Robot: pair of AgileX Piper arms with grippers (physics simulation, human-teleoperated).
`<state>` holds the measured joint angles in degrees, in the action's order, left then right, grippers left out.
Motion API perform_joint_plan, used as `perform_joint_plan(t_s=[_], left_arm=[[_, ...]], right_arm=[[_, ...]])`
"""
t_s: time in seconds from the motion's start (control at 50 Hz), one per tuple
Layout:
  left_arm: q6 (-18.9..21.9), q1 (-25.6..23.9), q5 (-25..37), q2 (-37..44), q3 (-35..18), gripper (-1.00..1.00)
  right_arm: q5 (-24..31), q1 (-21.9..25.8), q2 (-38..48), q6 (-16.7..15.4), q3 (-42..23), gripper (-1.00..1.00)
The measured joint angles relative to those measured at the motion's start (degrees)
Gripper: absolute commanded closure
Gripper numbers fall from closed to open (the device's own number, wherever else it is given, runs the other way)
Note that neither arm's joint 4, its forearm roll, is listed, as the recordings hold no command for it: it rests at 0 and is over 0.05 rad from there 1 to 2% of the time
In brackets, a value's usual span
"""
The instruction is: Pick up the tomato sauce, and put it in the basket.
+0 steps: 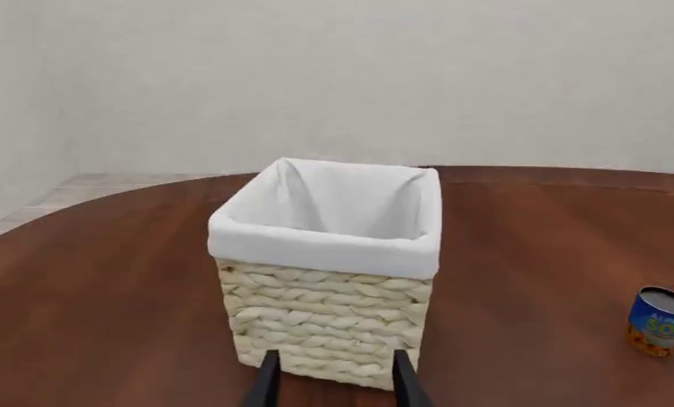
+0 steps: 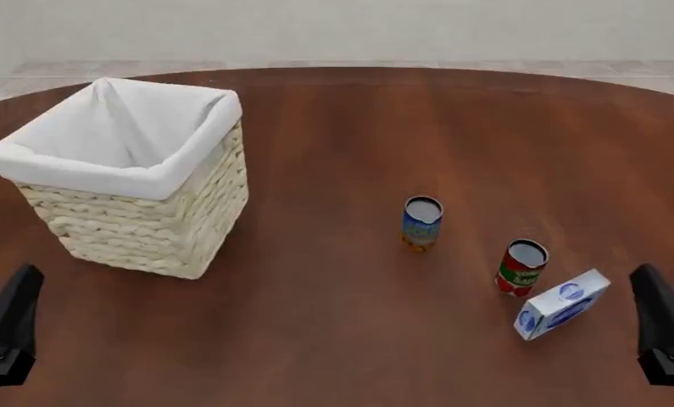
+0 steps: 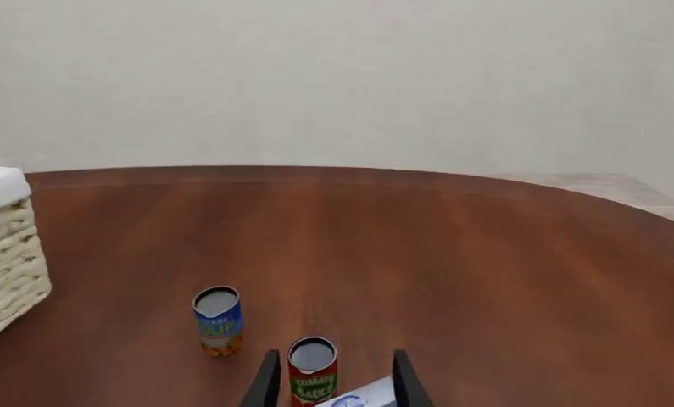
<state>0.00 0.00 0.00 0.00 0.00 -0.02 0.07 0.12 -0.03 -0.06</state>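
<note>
The tomato sauce [image 2: 522, 267] is a small red-labelled can with a silver top, standing upright on the table at the front right; in the right wrist view the tomato sauce [image 3: 312, 370] shows just ahead of my right gripper [image 3: 330, 383], whose fingers stand apart and hold nothing. The basket [image 2: 130, 174], cream wicker with a white liner, sits at the far left. In the left wrist view the basket [image 1: 327, 271] fills the middle, with my left gripper [image 1: 332, 381] open close to its near wall. In the front view both arms show only as dark shapes at the bottom corners.
A blue-and-orange can [image 2: 421, 222] stands upright between basket and tomato sauce; this blue can [image 1: 658, 320] also shows in the left wrist view. A white-and-blue box [image 2: 562, 303] lies flat right beside the tomato sauce. The round brown table [image 2: 348, 127] ends at a curved far edge.
</note>
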Motion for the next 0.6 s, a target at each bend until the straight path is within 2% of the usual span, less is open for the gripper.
perform_joint_plan(t_s=[0.34, 0.6], left_arm=[[0.0, 0.0, 0.0, 0.0, 0.0, -1.00], [0.0, 0.0, 0.0, 0.0, 0.0, -1.00]], right_arm=[[-0.4, 0.5, 1.1, 0.0, -0.2, -1.00], [-2.5, 2.1, 9.1, -0.6, -4.4, -1.00]])
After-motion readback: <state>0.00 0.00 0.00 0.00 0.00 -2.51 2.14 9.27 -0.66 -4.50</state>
